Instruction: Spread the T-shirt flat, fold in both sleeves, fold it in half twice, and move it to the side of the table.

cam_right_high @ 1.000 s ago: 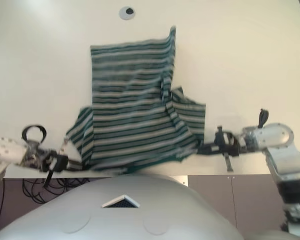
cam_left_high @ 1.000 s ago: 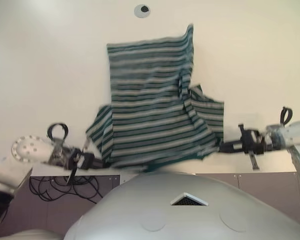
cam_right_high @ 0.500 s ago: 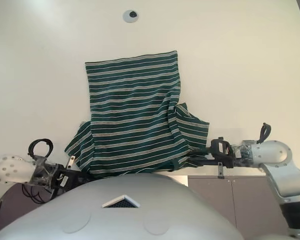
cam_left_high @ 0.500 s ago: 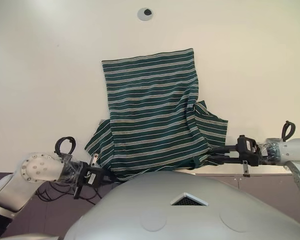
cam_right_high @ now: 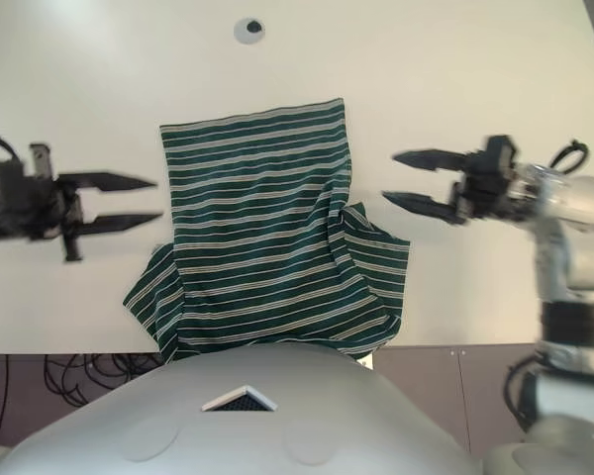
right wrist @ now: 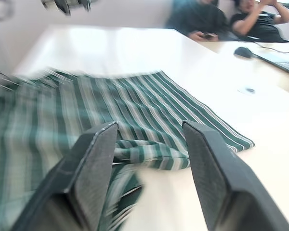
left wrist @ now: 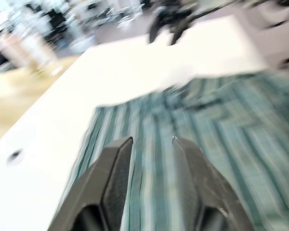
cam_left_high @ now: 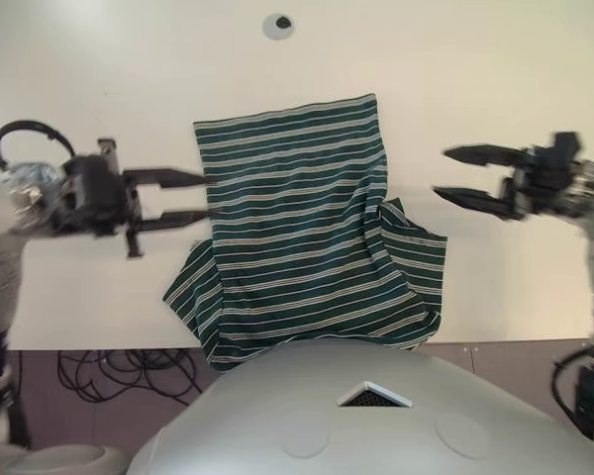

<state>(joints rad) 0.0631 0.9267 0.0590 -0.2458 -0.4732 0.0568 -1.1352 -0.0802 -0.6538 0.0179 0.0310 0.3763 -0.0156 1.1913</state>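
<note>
Left eye view: T-shirt (cam_left_high: 297,228) rumpled mid-table (cam_left_high: 495,59), near end over the edge | left gripper (cam_left_high: 204,195) just beside it, jaws apart, empty | right gripper (cam_left_high: 441,172) near the other side, jaws apart | looks soft, light, limp, so pinch the bunched sleeve (cam_left_high: 416,247) by its edge

One T-shirt (cam_left_high: 297,218), two grippers (cam_left_high: 205,196) (cam_left_high: 441,172), one table (cam_left_high: 495,267), one disc (cam_left_high: 278,23)

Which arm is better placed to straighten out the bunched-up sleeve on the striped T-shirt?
Right. The bunched sleeve lies on the right side of the T-shirt, near the open right gripper; the left gripper hovers at the opposite edge.
</note>
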